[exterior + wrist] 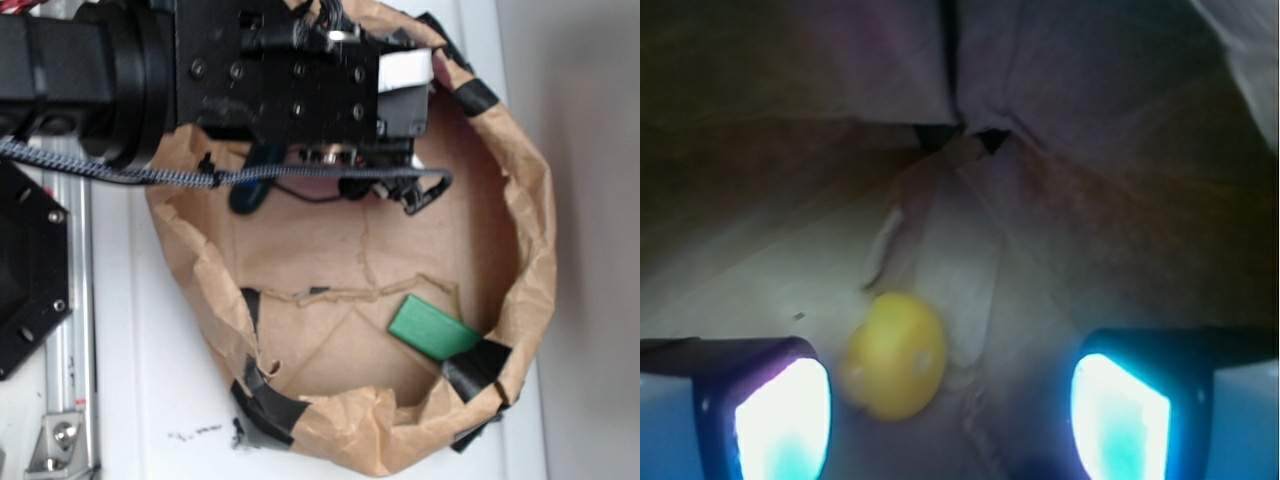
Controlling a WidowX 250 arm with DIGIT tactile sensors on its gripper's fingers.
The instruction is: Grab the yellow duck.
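Inside the crumpled paper bag [520, 250], the gripper [950, 400] hangs low with its jaws spread wide, leaving room to straddle the toy. The yellow duck [896, 354] lies on the bag floor between the fingers [780, 410], nearer the left one, so a small sideways shift would likely centre it. A flat green block [432, 328] lies well apart.

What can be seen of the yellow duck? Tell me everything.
The yellow duck shows only in the wrist view: a small, rounded, glossy yellow toy, blurred, no beak or eyes made out. It lies on the brown paper floor, between the open fingers of the gripper but nearer the left-hand one in the picture, apparently not touched by either. In the exterior view the arm hides it.
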